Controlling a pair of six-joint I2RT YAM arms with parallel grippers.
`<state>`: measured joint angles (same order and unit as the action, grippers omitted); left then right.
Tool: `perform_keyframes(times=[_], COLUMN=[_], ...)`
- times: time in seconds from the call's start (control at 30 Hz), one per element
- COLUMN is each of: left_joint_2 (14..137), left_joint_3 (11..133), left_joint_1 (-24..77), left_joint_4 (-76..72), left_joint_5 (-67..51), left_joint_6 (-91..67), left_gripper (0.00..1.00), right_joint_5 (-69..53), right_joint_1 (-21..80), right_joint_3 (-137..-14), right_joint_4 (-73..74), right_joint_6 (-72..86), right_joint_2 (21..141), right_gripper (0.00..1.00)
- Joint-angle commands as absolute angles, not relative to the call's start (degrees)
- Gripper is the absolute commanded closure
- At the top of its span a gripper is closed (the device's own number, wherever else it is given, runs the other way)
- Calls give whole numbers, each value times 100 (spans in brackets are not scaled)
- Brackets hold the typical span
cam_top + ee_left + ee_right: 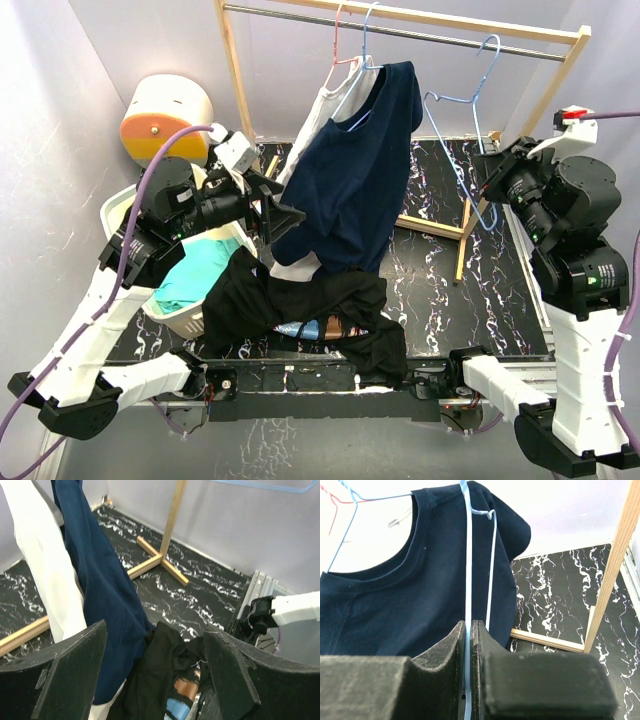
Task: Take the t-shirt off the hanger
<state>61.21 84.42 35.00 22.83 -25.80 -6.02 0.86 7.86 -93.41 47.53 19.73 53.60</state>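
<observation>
Near the desk's front edge, dark clothes (300,305) lay heaped. Your left gripper (155,630) was released beside the navy t-shirt (360,170). Your right gripper (468,625) was clenched on an empty blue hanger (467,555). The t-shirt hung on its own hanger (366,45) from the rail (450,35) toward the far edge.

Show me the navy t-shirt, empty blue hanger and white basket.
navy t-shirt (365,170), top view, chest.
empty blue hanger (467,555), right wrist view, upright wire.
white basket (185,312), top view, near rim.
</observation>
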Motion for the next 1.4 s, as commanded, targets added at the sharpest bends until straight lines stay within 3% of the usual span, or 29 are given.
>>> perform_keyframes(times=[0.0,0.5,1.2,1.27,1.37], left_joint_2=[5881,5480,5488,5487,5497], left_joint_3=[8218,7368,6864,6778,6623], left_joint_1=[3507,3502,3507,3507,3507], left_joint_4=[2641,2761,2855,2836,2784], left_joint_5=[-2423,-2437,-2452,-2471,-2506], left_joint_6=[-330,-241,-454,-493,-574], left_gripper=[25,28,29,29,29], right_joint_5=[300,522,774,809,753], right_joint_1=[791,785,789,791,789], right_joint_3=[-9572,-9891,-9396,-9354,-9282], right_joint_4=[3903,3703,3406,3562,3816], right_joint_6=[1951,1950,1908,1909,1908], right_joint_2=[5405,5563,5924,5789,5480], right_gripper=[92,92,92,87,66])
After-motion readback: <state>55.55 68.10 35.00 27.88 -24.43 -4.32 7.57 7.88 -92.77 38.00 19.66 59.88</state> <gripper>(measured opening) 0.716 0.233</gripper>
